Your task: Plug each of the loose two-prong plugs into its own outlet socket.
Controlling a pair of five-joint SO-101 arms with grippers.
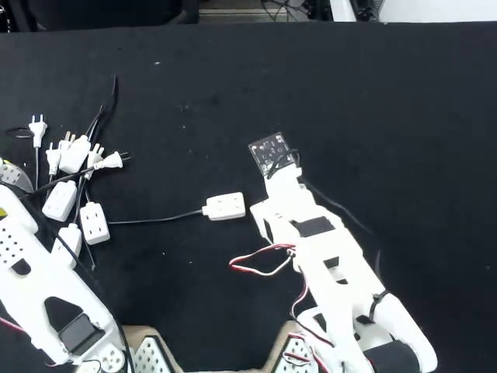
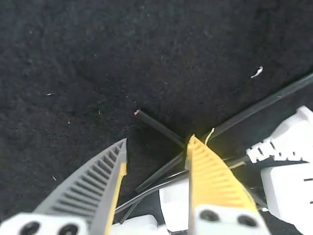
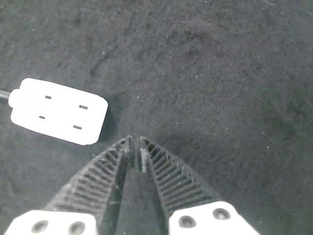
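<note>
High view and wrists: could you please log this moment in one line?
left tool: open, above cables | right tool: shut, empty, beside lone outlet socket | plugs: loose

**A robotics test bench**

I work at a table (image 1: 404, 93) draped in black cloth. My white left arm (image 1: 46, 299) and right arm (image 1: 326, 256) carry bare red-and-white servo wires (image 1: 233, 264) and an uncovered circuit board (image 1: 273, 153). Corded outlet sockets (image 1: 225, 206) and plugs (image 1: 37, 123) lie loose on the cloth. Beyond the far edge, cables (image 1: 281, 8) trail across the floor.
</note>
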